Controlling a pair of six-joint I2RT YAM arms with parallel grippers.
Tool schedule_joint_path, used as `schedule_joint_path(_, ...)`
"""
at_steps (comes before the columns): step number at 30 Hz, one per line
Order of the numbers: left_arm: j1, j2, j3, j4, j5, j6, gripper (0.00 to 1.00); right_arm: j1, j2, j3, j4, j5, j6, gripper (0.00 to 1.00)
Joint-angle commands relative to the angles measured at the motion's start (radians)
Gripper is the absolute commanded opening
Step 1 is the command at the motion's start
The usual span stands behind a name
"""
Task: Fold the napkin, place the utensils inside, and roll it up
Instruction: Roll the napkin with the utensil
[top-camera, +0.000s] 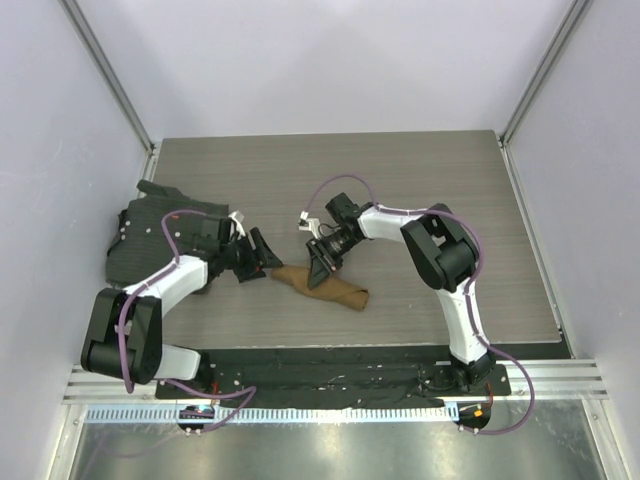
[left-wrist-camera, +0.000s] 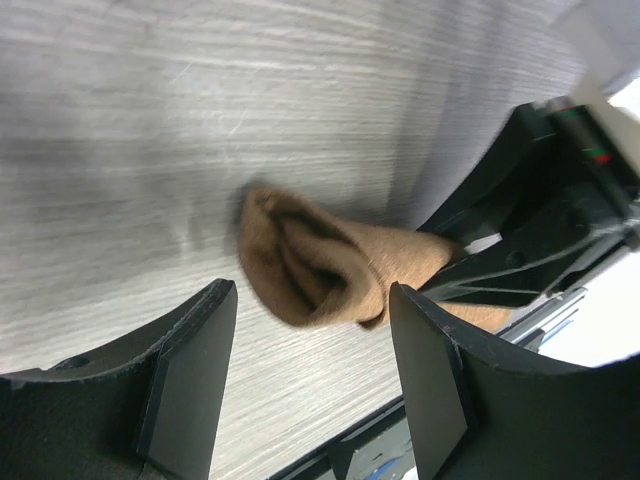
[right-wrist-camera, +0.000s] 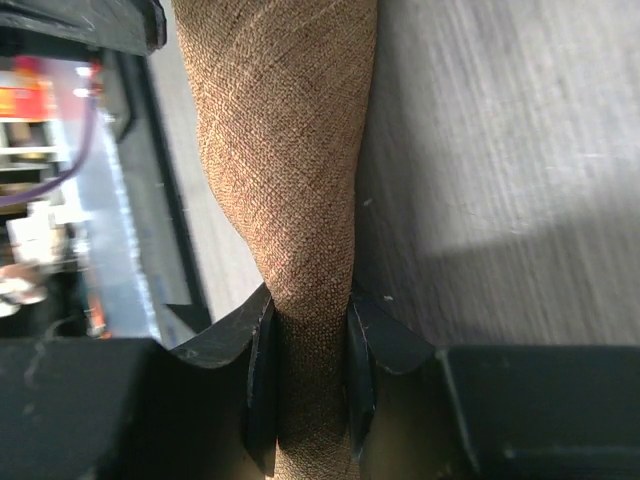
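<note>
No writing is made out on the rig. A red-orange patch at the left edge of the R wrist view is too blurred to be read.

The napkin (top-camera: 335, 289) is seen as a tan-brown roll lying on the table (top-camera: 420, 180), slanted, w/ its left end farther from the bases than its right end.

The R arm is raised from its base to a bent elbow, then stretched leftward, w/ the wrist tipped down onto the roll. The R gripper (top-camera: 322, 268) is clamped on the napkin (right-wrist-camera: 290, 130) approx. mid-length, closer to its left end. In the wrist view the cloth is pinched tight between both fingertips (right-wrist-camera: 262, 320), and the weave is shown clearly.

The L arm is folded low, its forearm laid across the edge of the dark mat (top-camera: 135, 245), w/ the wrist pointed right. The L gripper (top-camera: 268, 262) is held w/ jaws spread wide at the roll's left end. In its wrist view the folded end of the napkin (left-wrist-camera: 320, 265) is framed between the two fingers (left-wrist-camera: 190, 370); whether contact is made cannot be told.
</note>
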Motion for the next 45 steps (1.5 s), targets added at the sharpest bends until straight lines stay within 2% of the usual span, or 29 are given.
schedule_joint_path(1, -0.007, 0.004, 0.001, 0.110, 0.019, 0.012, 0.66, -0.004, 0.081, 0.019, -0.071, -0.097, 0.016, 0.31)
schedule_joint_path(8, -0.035, 0.058, -0.006, 0.207, 0.045, -0.006, 0.67, -0.019, 0.124, 0.030, -0.084, -0.106, 0.025, 0.31)
schedule_joint_path(16, -0.075, 0.131, -0.025, 0.282, 0.108, -0.032, 0.60, -0.030, 0.132, 0.033, -0.087, -0.075, 0.034, 0.31)
schedule_joint_path(19, -0.078, 0.168, -0.030, 0.330, 0.137, -0.053, 0.45, -0.034, 0.132, 0.037, -0.087, -0.043, 0.042, 0.36)
schedule_joint_path(20, -0.078, 0.180, -0.029, 0.330, 0.139, -0.057, 0.29, -0.038, 0.129, 0.039, -0.085, -0.034, 0.042, 0.40)
schedule_joint_path(23, -0.078, 0.213, -0.012, 0.307, 0.140, -0.054, 0.08, -0.050, 0.106, 0.043, -0.085, -0.008, 0.045, 0.48)
schedule_joint_path(26, -0.078, 0.216, 0.011, 0.264, 0.113, -0.043, 0.00, -0.054, 0.057, 0.054, -0.087, 0.043, 0.046, 0.56)
schedule_joint_path(34, -0.078, 0.275, 0.106, 0.088, 0.090, 0.000, 0.00, -0.071, -0.182, 0.005, -0.062, 0.329, 0.034, 0.75)
schedule_joint_path(40, -0.078, 0.324, 0.172, 0.005, 0.081, 0.022, 0.00, -0.056, -0.322, -0.108, 0.053, 0.426, -0.013, 0.90)
schedule_joint_path(45, -0.078, 0.345, 0.200, -0.034, 0.071, 0.029, 0.00, 0.033, -0.412, -0.197, 0.183, 0.570, -0.064, 0.97)
